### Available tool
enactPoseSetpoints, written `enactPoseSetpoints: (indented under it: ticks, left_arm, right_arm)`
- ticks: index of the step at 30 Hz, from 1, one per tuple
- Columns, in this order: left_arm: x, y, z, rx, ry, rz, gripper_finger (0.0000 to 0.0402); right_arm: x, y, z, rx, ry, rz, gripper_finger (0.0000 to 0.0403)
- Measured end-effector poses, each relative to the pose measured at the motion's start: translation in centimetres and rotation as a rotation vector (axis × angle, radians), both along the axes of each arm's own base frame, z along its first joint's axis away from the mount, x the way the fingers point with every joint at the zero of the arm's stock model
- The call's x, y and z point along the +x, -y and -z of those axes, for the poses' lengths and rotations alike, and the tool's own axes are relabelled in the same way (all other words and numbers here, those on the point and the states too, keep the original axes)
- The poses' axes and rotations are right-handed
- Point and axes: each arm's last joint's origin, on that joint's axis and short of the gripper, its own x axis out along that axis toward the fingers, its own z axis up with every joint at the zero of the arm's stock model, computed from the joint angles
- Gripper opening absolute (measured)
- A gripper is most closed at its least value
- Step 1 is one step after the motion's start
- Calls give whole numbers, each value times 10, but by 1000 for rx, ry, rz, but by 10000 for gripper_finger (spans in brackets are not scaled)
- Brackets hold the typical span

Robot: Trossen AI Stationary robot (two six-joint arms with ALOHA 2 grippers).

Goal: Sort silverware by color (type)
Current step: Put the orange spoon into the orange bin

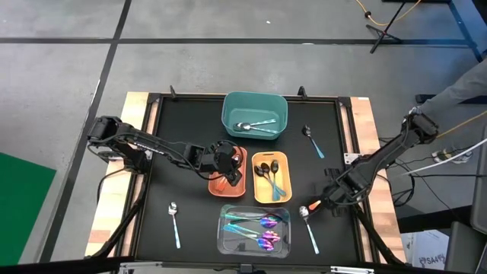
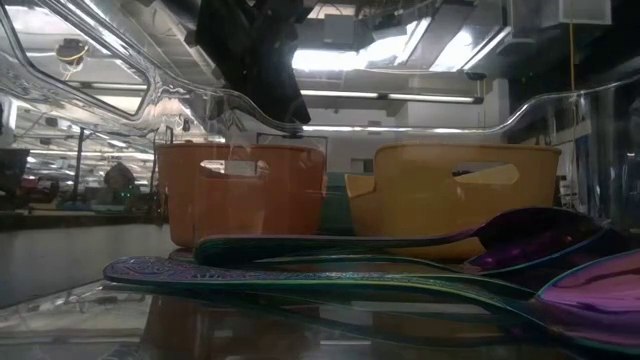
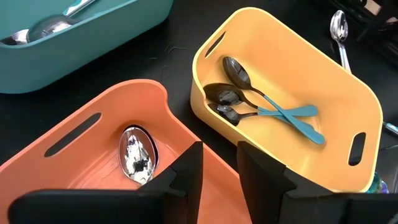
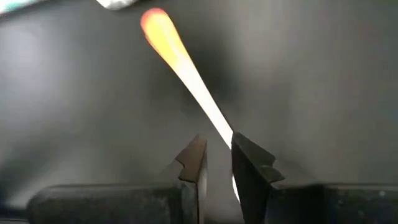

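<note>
Your left gripper (image 1: pixel 225 169) hangs over the orange bin (image 1: pixel 237 183), fingers (image 3: pixel 186 171) slightly parted and holding nothing; a silver spoon (image 3: pixel 137 154) lies in that bin below them. Black-headed spoons (image 1: pixel 268 172) sit in the yellow bin (image 1: pixel 283 190). Your right gripper (image 1: pixel 329 198) is low on the surface (image 1: pixel 190 122), fingers (image 4: pixel 194 163) closing on the orange-handled spoon (image 1: pixel 310 207).

Four bins (image 1: pixel 254 114) mid-table, spoons (image 1: pixel 265 170) inside, loose spoons (image 1: pixel 174 222) left and right
</note>
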Motion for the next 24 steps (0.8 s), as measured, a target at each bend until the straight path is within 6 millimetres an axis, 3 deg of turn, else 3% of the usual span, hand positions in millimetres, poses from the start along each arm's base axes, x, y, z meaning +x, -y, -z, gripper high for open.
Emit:
enactPoseSetpoints:
  ticks: [7,15,24]
  left_arm:
    - [0,0,0,0,0,0,93]
    - [0,0,0,-1,1,-1,93]
    - [0,0,0,-2,1,-2,93]
  right_arm:
    - [-9,6,17,-18,-68,-2,65]
    - [-7,5,28,21,-2,-7,65]
    - [-4,2,30,70,32,-12,65]
